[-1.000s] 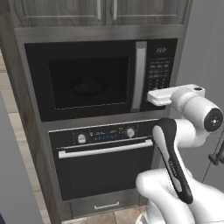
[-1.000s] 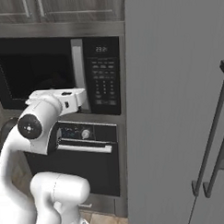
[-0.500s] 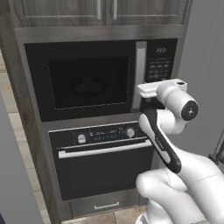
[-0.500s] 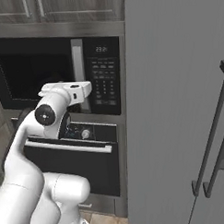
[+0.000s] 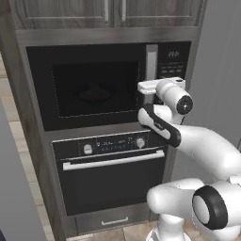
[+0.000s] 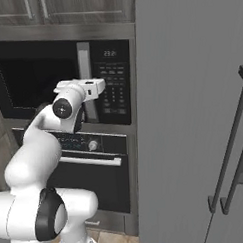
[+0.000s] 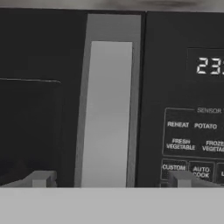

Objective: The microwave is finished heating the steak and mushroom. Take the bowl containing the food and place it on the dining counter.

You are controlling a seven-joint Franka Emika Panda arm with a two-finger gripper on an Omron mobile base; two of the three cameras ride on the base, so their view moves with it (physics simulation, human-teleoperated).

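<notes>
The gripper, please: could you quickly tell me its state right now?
Gripper: open, holding nothing, its fingertips either side of the black microwave's vertical silver handle.

Black microwave (image 5: 94,87) showing a dark glass door, silver handle (image 7: 107,113) gleaming between the grey claw (image 7: 109,178) tips, white keypad lettering glowing right
</notes>
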